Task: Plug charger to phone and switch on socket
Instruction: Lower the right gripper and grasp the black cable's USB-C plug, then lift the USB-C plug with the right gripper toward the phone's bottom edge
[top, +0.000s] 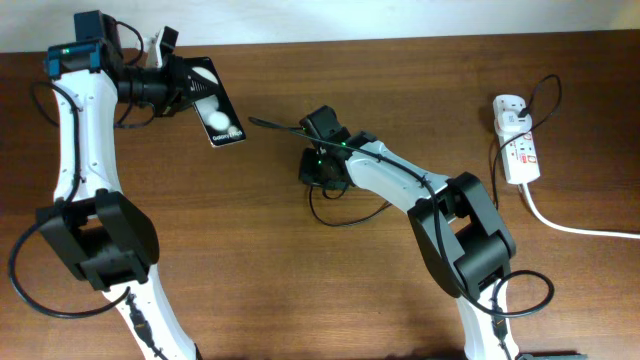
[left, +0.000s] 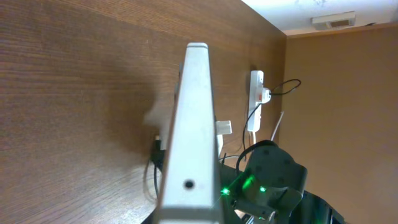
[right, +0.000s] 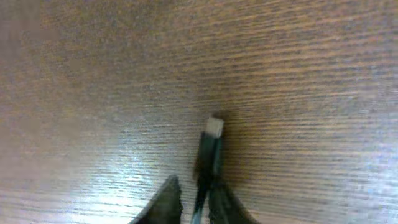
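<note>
Now the left gripper is clamping the phone. The right gripper is pinching the charger behind its plug.

Bare table lies between the phone, held at the far left, and the charger tip in my right gripper. Nothing stands in that gap. My right arm lies slantwise across the middle, and the charger's slack loops on the wood beneath it. Right of that arm I have open wood up to the socket. There the charger's thin cable arches beside its far end, and a white cord trails from its near end to the right edge.
</note>
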